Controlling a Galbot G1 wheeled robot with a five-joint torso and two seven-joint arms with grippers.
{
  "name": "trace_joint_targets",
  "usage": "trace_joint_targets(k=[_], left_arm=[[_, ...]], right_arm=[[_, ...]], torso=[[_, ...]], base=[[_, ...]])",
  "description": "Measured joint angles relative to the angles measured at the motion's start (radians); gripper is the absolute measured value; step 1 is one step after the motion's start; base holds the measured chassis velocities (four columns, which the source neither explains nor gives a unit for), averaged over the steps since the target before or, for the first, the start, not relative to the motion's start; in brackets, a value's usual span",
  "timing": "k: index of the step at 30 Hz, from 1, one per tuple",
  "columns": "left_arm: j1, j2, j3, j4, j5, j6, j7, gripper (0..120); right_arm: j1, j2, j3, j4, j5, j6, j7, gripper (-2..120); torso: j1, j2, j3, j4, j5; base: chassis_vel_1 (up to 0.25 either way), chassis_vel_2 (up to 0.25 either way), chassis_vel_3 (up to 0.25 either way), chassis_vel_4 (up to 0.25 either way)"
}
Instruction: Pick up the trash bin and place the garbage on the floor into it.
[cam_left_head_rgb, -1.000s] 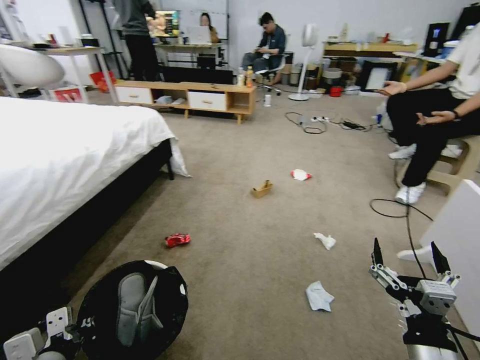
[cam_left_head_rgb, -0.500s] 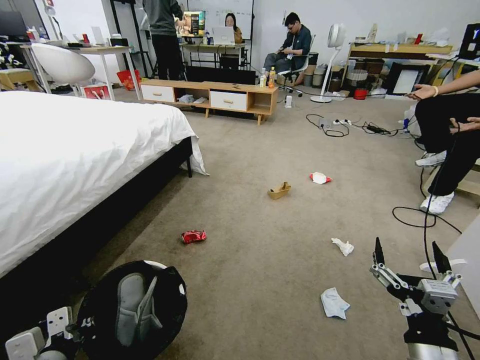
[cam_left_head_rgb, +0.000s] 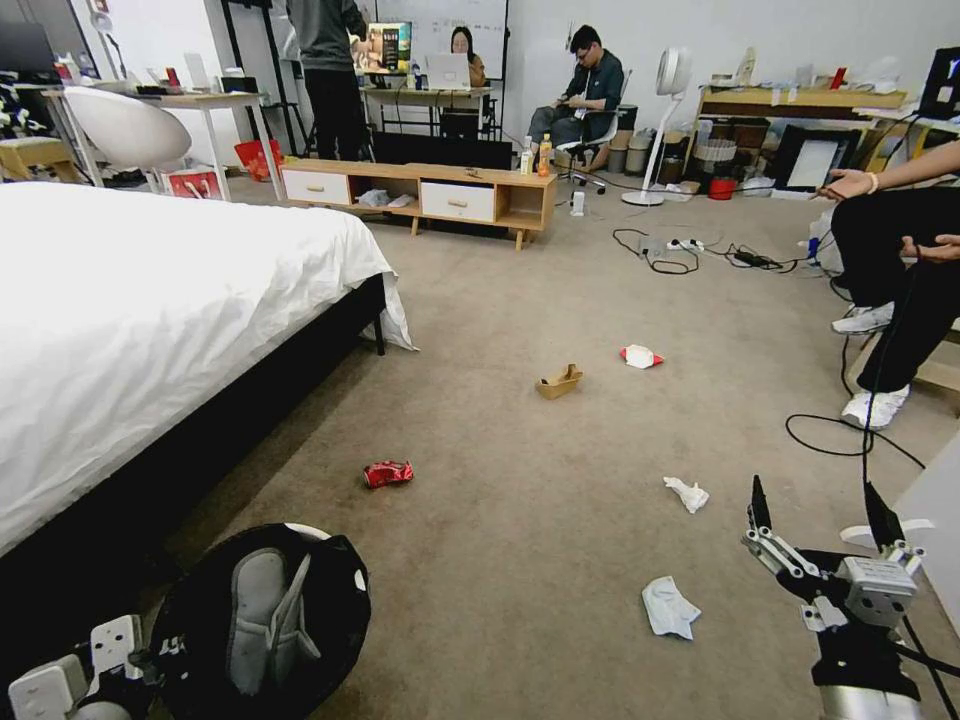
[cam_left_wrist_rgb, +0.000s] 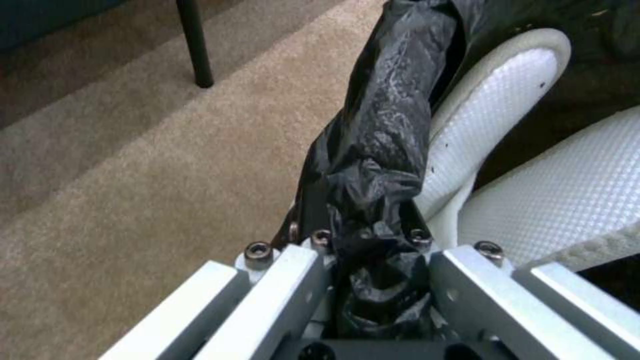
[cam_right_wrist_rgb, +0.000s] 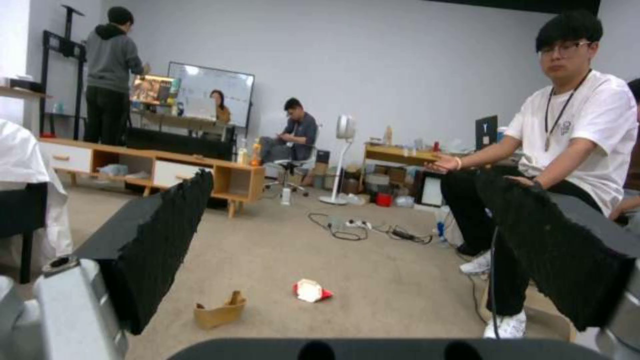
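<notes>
Carpet (cam_left_head_rgb: 560, 300) of plain beige covers the whole room, and every place here is given from the trash bin (cam_left_head_rgb: 265, 620), which is the nearest thing, low on the robot's left. The left gripper (cam_left_wrist_rgb: 373, 260) is clamped on the bin's rim, with the glossy black bag (cam_left_wrist_rgb: 380, 150) bunched between its metal fingers (cam_left_wrist_rgb: 280, 280); the white rim (cam_left_wrist_rgb: 507, 115) runs just beside them. It seems that the bin is lifted off the carpet, but its bottom is hidden, so I cannot be sure. The grey flap (cam_left_head_rgb: 260, 620) lies inside the bag.

Across from the bin, on the robot's right, the right gripper (cam_left_head_rgb: 818, 520) hangs over the floor with its two black fingers (cam_left_head_rgb: 758, 502) spread wide and nothing between them.

The garbage lies beyond the bin. Nearest, to its right, is the pale blue wad (cam_left_head_rgb: 667, 607), close to the right gripper. A little farther is the white tissue (cam_left_head_rgb: 687, 493). The crushed red can (cam_left_head_rgb: 387, 473) lies just past the bin, near the bed (cam_left_head_rgb: 150, 310). Farther still are the tan cardboard (cam_left_head_rgb: 559, 381) and then the red-and-white packet (cam_left_head_rgb: 639, 356), close together. All five pieces rest apart on the carpet.
</notes>
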Motion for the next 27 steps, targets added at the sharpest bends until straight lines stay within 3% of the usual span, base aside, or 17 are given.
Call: trace_joint_targets(k=[17,27], left_arm=[[-0.004,-0.003,0.0,0.004,0.002,0.0,0.002,2],[-0.002,-0.004,-0.001,0.005,0.005,0.0,0.003,2]], right_arm=[[0.002,-0.005,0.001,-0.006,0.003,0.007,0.001,100],[0.003,-0.01,0.004,-0.012,0.002,0.027,0.002,100]], torso=[[0.0,0.0,0.0,0.0,0.0],[0.0,0.0,0.0,0.0,0.0]], base=[[-0.138,0.13,0.128,-0.131],[-0.013,0.024,0.026,-0.016]])
